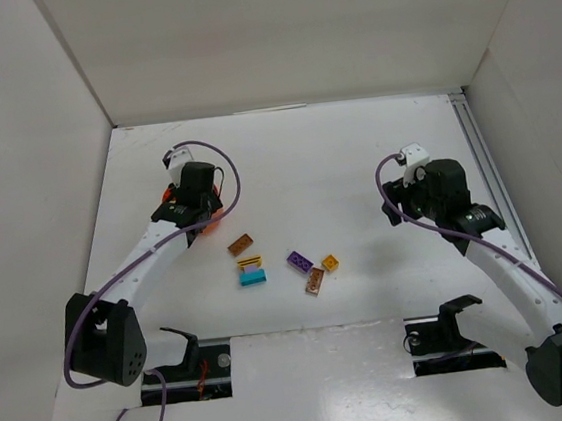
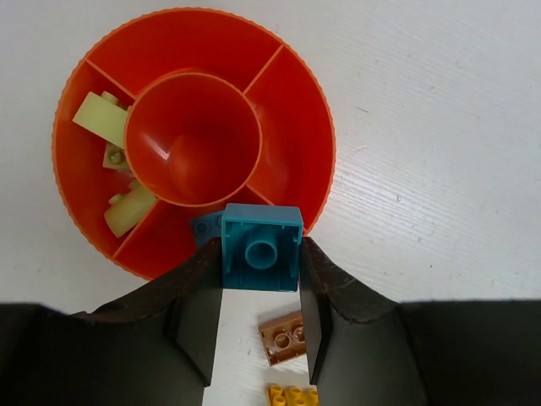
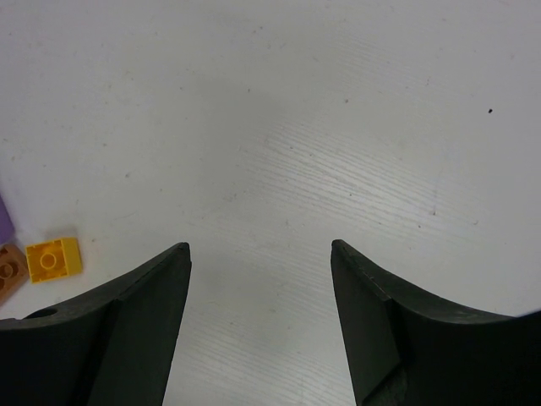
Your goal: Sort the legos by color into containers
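The orange-red bowl [image 2: 297, 98] has a round centre cup and ring compartments. Lime green legos [image 2: 100, 116] lie in its left compartment, and a bluish brick [image 2: 205, 229] lies in the near one. My left gripper [image 2: 260, 254] is shut on a teal lego [image 2: 260, 245], held underside up just above the bowl's near rim. In the top view the left gripper [image 1: 199, 211] covers most of the bowl [image 1: 218, 213]. My right gripper [image 3: 260, 249] is open and empty over bare table, also in the top view [image 1: 393, 207].
Loose legos lie mid-table: brown [image 1: 241, 243], yellow [image 1: 250, 263], teal [image 1: 253, 277], purple [image 1: 299, 261], orange-yellow [image 1: 331, 263] and brown [image 1: 315, 281]. The left wrist view shows the brown [image 2: 283, 337] and yellow [image 2: 292, 395] ones between the fingers. White walls enclose the table.
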`<state>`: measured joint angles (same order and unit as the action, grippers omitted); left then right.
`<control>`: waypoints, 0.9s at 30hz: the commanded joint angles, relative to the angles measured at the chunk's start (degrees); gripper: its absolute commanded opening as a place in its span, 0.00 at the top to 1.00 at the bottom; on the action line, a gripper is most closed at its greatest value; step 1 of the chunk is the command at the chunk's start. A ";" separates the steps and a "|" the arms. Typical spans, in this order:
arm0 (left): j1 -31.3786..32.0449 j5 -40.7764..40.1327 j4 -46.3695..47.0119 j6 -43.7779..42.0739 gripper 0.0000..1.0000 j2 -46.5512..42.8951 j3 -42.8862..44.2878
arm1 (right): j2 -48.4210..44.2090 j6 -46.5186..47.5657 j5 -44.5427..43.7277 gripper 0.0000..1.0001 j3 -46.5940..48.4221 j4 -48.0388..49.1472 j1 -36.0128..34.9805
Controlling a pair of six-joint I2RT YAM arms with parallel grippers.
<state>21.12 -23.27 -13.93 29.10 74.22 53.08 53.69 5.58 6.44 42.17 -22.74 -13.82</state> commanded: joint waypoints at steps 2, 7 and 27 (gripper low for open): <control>-0.73 -4.06 -1.01 1.48 0.85 -1.27 1.76 | 0.10 1.18 -0.28 0.28 2.12 0.42 0.47; -0.73 -6.52 -1.01 2.45 0.83 -0.21 1.24 | 0.62 1.18 -0.28 0.28 2.12 0.42 0.99; -0.73 -6.70 -0.92 3.15 0.50 -0.21 -0.52 | 0.62 1.18 0.24 0.28 2.12 0.42 0.99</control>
<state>20.75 -29.08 -14.90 32.01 75.42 52.95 54.52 6.24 6.46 42.22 -22.81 -13.13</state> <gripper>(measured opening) 0.496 0.722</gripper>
